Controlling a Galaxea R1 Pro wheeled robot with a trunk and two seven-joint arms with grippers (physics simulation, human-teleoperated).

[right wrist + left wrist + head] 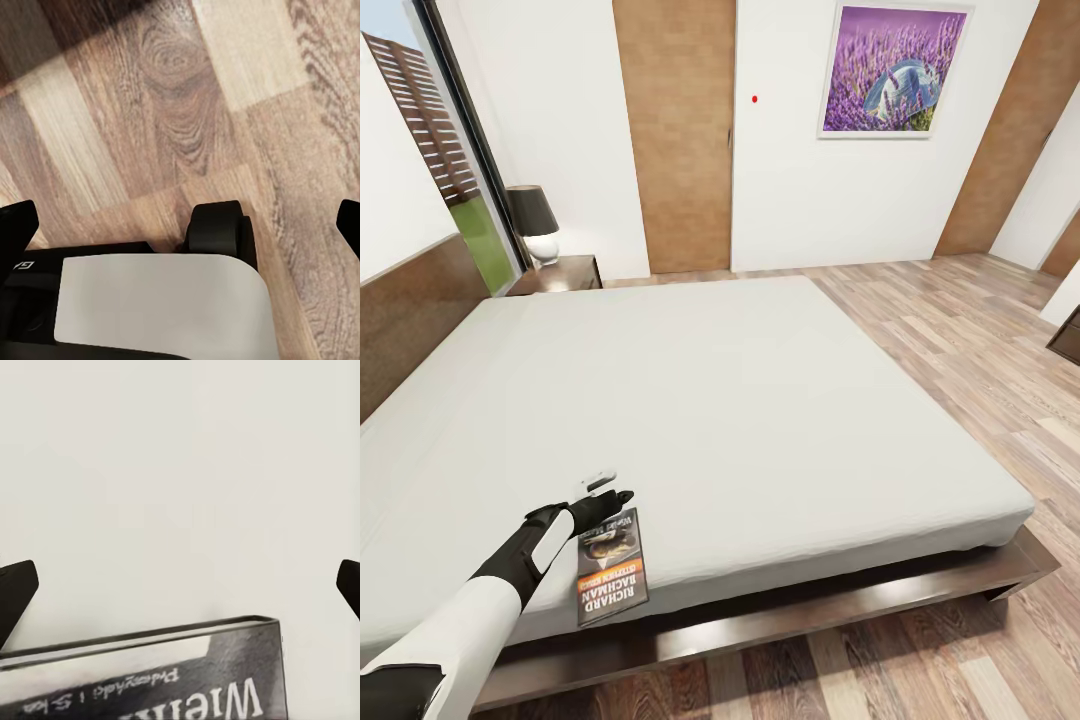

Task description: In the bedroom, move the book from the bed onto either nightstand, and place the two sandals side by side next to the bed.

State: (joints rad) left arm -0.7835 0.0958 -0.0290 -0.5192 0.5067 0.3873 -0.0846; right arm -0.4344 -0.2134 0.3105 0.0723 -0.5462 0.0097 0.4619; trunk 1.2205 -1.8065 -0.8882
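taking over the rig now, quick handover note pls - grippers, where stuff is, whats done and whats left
Left gripper: open, at the book's far end, not gripping it.
Right gripper: open and empty, pointed at the wood floor.
Book: lies flat at the bed's near edge, beside the left arm.
Nightstand: far corner of the bed, with a lamp on it.
Done: nothing yet.
Left: grasp the book, carry it to the nightstand, then find and pair the sandals by the bed.

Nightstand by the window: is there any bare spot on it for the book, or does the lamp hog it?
The nightstand has bare top in front of and right of the lamp, which crowds its back-left corner. The mattress is bare except its near edge, where the book lies beside the left claw.
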